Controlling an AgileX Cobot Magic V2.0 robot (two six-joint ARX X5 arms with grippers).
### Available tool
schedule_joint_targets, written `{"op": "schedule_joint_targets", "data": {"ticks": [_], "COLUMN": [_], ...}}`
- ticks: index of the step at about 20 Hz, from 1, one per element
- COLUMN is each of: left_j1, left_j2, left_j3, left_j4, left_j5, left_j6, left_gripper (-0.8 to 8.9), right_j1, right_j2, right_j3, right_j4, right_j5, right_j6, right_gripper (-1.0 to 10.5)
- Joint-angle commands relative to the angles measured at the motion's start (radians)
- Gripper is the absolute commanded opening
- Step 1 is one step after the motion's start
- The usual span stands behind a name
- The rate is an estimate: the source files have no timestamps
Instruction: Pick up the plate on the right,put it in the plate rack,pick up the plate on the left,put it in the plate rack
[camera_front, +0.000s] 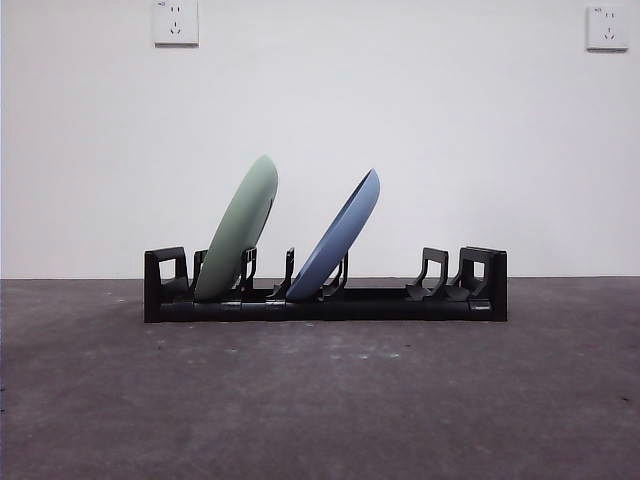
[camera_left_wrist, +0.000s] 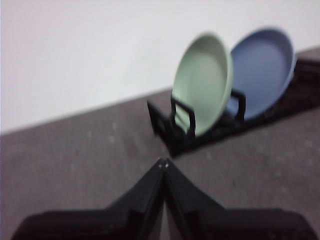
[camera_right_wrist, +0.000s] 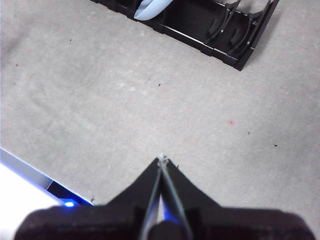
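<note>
Dark grey mottled table (camera_front: 320, 400), black plate rack (camera_front: 325, 300) lying directly on it; faint pale specks

Both grippers (left (camera_left_wrist: 163, 162), right (camera_right_wrist: 161, 159)) closed, empty.

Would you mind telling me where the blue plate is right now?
In the front view, the blue plate stands tilted in the plate rack near its middle, just right of the green plate.
</note>
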Motion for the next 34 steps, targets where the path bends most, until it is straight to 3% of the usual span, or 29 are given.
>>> {"op": "schedule_joint_targets", "data": {"ticks": [1, 4, 27, 29, 32, 34], "left_j1": [0.009, 0.012, 0.011, 0.011, 0.011, 0.011], "left_j2": [-0.003, -0.003, 0.014, 0.014, 0.015, 0.016], "left_j3": [-0.011, -0.009, -0.009, -0.009, -0.009, -0.009], "left_j4": [-0.091, -0.092, -0.093, -0.093, -0.093, -0.093], "left_j5": [-0.006, 0.001, -0.003, -0.003, -0.003, -0.002], "left_j6": [-0.014, -0.057, -0.056, -0.056, -0.056, -0.056], "left_gripper": [-0.03, -0.03, -0.03, -0.03, -0.03, -0.03], "right_j1": [0.0, 0.0, -0.001, 0.0, 0.0, 0.0], "right_j2": [0.0, 0.0, 0.011, -0.004, -0.065, -0.138], "right_j3": [-0.006, -0.006, -0.006, -0.006, -0.034, -0.106], "right_j4": [-0.023, -0.023, 0.004, 0.034, 0.163, 0.29], "right_j5": [0.0, 0.0, 0.023, -0.018, -0.198, -0.235], "right_j6": [0.003, 0.003, -0.011, -0.024, -0.065, -0.067], "right_gripper": [0.0, 0.0, 0.0, 0.0, 0.0, 0.0]}}
